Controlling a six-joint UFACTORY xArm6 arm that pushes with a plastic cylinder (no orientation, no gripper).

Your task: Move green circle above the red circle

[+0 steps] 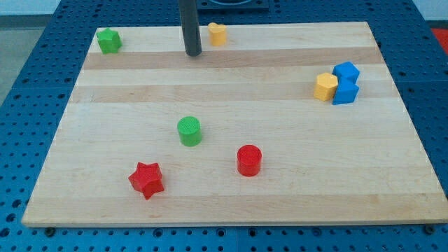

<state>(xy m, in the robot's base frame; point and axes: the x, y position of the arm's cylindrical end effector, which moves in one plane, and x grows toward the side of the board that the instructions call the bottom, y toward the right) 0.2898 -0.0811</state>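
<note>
The green circle (189, 131) stands on the wooden board (280, 203) left of centre. The red circle (249, 160) stands below it and to its right, about a block's width apart. My tip (192, 53) is near the view's top, well above the green circle and touching no block.
A red star (146, 180) lies at the lower left. A green block (108, 40) sits at the top left corner. A yellow heart-like block (218, 33) is just right of my tip. A yellow block (325, 87) and two blue blocks (346, 82) cluster at the right.
</note>
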